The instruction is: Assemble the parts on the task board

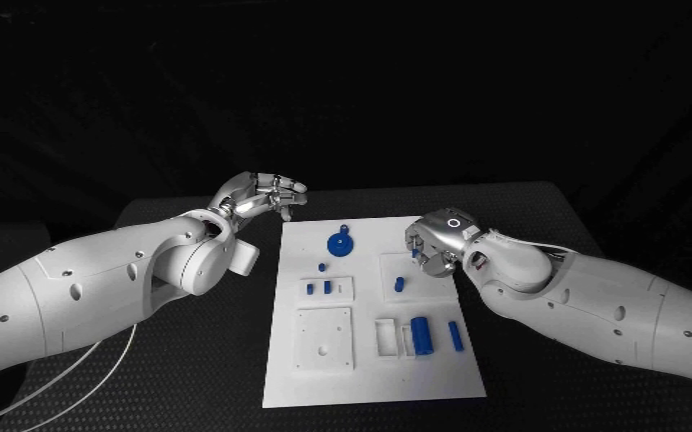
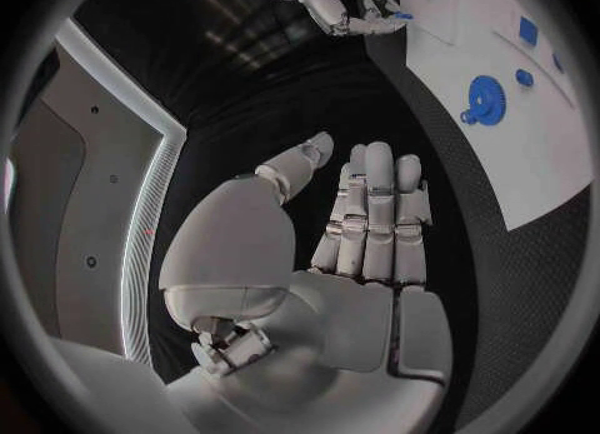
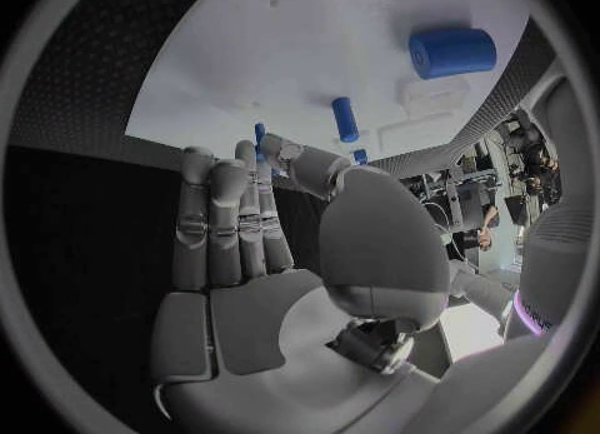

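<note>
The white task board (image 1: 433,372) lies in the middle of the table. On its far part lies a blue gear (image 1: 340,244), also seen in the left wrist view (image 2: 485,101). My left hand (image 1: 263,197) hovers off the board's far left corner, fingers stretched out and holding nothing (image 2: 363,224). My right hand (image 1: 437,242) is over the board's right edge and pinches a small blue pin (image 3: 259,134) between thumb and fingertip. A short blue peg (image 1: 400,283) stands just in front of that hand. A thick blue cylinder (image 1: 421,332) and a slim peg (image 1: 456,336) lie nearer me.
Several small blue pieces (image 1: 320,287) sit in a raised block left of the board's centre. A white square plate (image 1: 325,337) and a white frame (image 1: 387,337) occupy the near part. Black table (image 1: 188,362) lies on both sides of the board.
</note>
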